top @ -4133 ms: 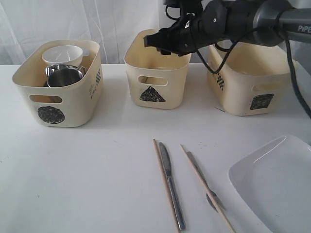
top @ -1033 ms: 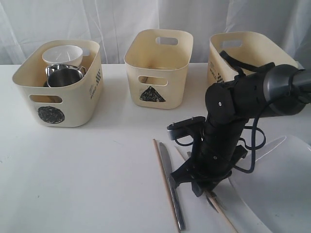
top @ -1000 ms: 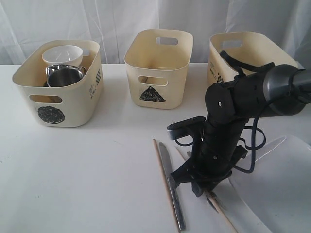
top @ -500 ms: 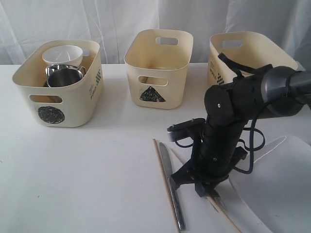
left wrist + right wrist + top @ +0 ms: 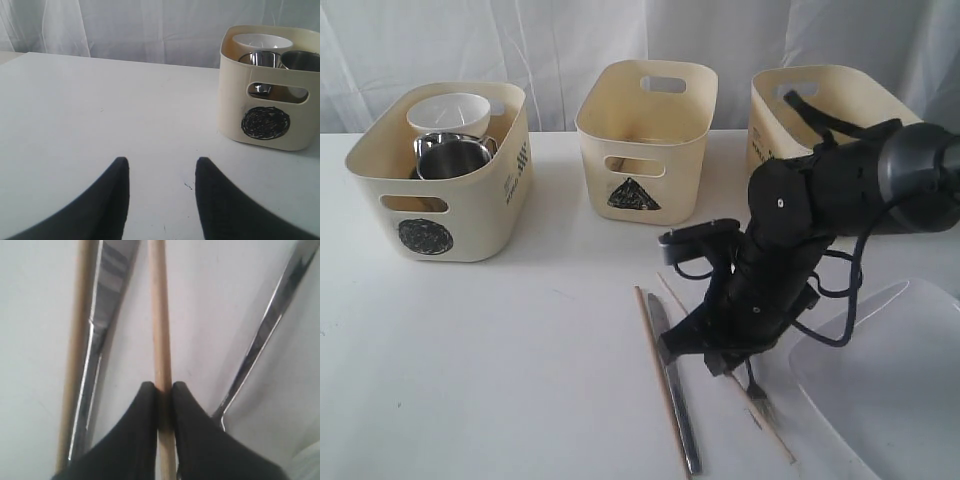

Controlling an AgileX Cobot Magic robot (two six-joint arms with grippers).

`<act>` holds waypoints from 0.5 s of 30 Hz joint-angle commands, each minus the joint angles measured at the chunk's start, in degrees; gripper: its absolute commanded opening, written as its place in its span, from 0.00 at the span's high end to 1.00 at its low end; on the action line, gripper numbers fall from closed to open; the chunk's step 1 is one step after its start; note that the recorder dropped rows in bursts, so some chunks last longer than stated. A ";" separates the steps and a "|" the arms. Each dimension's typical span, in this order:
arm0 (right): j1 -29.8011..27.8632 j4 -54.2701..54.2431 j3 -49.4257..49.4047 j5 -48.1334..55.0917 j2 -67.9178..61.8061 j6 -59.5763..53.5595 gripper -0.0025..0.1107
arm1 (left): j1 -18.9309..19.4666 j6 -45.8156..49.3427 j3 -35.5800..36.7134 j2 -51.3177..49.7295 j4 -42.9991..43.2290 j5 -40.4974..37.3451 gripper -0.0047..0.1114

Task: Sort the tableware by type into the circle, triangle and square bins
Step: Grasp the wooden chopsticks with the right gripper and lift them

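The held chopstick [image 5: 159,315] is lying at the near right of the table [image 5: 470,360], slanting from near right towards far left. The right tool [image 5: 159,392] is closing tight on it, both fingers pressing the wood with no gap showing. The grip is sitting about mid-length, which should be keeping it balanced.

Just left of it the second chopstick [image 5: 644,312] and the knife [image 5: 682,430] are lying side by side. The fork [image 5: 265,340] is lying just right of it, with the plate [image 5: 890,380] beyond. The lift is best going straight up, slowly, so the stick is not dragging its neighbours or twisting between the fingers. The circle bin [image 5: 470,210] at the far left is holding the white bowl [image 5: 448,112] and a mug [image 5: 455,158]. So the triangle bin [image 5: 640,140] in the middle is probably the one for utensils — a judgement only. The stick is long, so tipping it end-down before letting go should be helping it clear the rim.

The right wrist view is showing the pinch itself, which the arm is hiding in the exterior view. Only the left wrist view is showing the left tool [image 5: 160,164] — its fingers are standing apart around nothing, high over bare table near the circle bin. Only the exterior view is showing all three bins together.
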State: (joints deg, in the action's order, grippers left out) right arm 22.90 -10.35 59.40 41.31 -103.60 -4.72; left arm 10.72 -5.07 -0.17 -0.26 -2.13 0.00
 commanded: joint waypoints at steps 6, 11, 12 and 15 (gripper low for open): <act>-0.66 -1.99 -0.18 -7.96 8.15 -0.62 0.98 | 0.17 -0.17 0.17 0.26 -0.29 0.00 0.55; -0.66 -1.99 -0.18 -18.31 11.26 -2.22 0.98 | 0.17 -0.17 0.17 0.26 -0.29 0.00 0.55; -0.66 -1.99 -0.18 -20.94 11.75 -2.89 0.98 | 0.17 -0.17 0.17 0.26 -0.29 0.00 0.55; -0.74 -1.87 -0.07 -28.83 12.99 -3.16 0.98 | 0.17 -0.17 0.17 0.26 -0.29 0.00 0.55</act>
State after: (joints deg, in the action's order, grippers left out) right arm 22.56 -12.13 59.40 19.62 -91.93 -6.66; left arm 10.72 -5.07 -0.17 -0.26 -2.13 0.00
